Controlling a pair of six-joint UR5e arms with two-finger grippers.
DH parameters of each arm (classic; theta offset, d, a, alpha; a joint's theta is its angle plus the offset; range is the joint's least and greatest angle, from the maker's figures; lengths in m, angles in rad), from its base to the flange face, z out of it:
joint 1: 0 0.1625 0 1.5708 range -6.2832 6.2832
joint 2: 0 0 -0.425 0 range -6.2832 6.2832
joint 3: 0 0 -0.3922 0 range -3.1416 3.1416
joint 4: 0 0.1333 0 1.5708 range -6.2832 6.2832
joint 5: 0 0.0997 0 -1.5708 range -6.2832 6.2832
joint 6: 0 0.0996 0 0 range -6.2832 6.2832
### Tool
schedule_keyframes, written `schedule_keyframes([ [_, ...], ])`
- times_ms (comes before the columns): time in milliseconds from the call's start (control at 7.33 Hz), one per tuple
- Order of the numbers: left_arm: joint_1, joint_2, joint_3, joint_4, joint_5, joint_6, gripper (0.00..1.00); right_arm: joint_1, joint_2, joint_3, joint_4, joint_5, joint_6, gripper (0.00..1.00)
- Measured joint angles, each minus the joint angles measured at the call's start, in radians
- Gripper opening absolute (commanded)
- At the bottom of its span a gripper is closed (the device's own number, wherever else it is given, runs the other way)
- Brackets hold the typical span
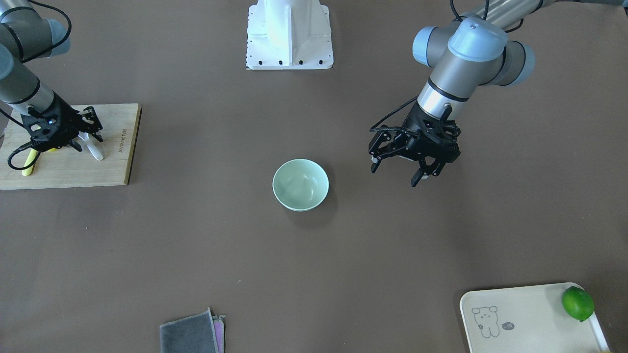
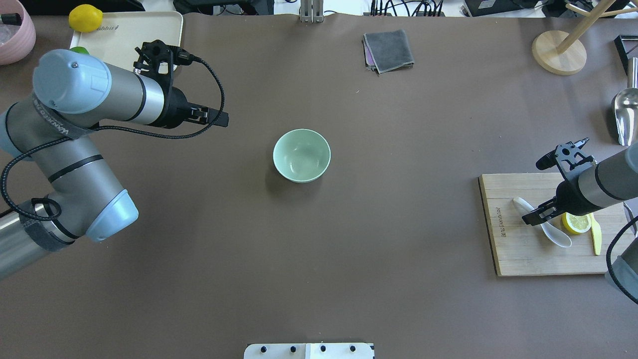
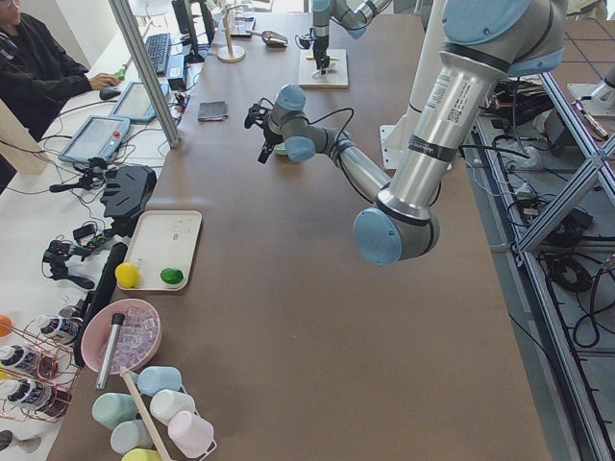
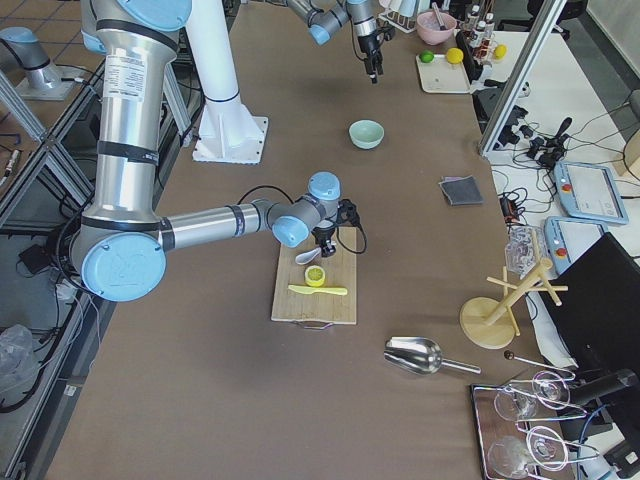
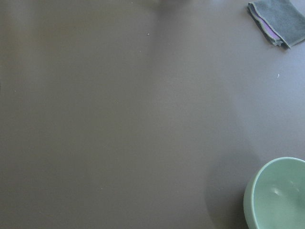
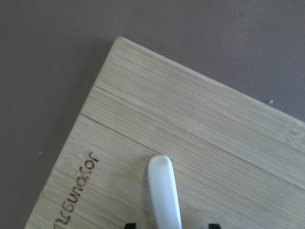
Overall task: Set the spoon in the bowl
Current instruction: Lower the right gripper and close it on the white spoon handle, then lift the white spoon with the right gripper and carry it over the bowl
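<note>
The white spoon point(image 2: 559, 237) lies on a wooden cutting board point(image 2: 523, 257) at the table's right side. My right gripper point(image 2: 536, 214) is low over the spoon's handle. In the right wrist view the handle point(image 6: 163, 188) lies between the two fingertips point(image 6: 128, 224) with a gap on each side, so the gripper point(image 6: 170, 225) is open. The mint-green bowl point(image 2: 301, 155) stands empty mid-table; it also shows in the front view point(image 1: 300, 185). My left gripper point(image 1: 396, 172) hangs open and empty above the table beside the bowl point(image 5: 279, 195).
A lemon half point(image 2: 576, 223) and a yellow knife point(image 2: 596, 239) lie on the board beside the spoon. A grey cloth point(image 2: 389, 50) lies at the far side. A cream tray point(image 1: 520, 318) holds a lime point(image 1: 577, 303). A metal scoop point(image 2: 625, 112) and wooden stand point(image 2: 558, 52) sit far right.
</note>
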Motion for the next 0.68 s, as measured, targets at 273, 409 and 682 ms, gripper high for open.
schedule_keyframes([
  [273, 0.000, 0.000, 0.001, 0.000, 0.002, 0.000, 0.98, 0.000, 0.001, 0.001, 0.000, -0.003, 0.000, 0.00],
  [409, 0.000, 0.000, 0.002, -0.001, 0.002, 0.000, 0.98, 0.001, 0.003, 0.005, 0.000, -0.002, -0.001, 0.00],
  [682, 0.000, 0.000, 0.004, 0.000, 0.001, 0.001, 0.98, 0.015, 0.002, 0.050, -0.004, 0.008, 0.001, 0.00],
])
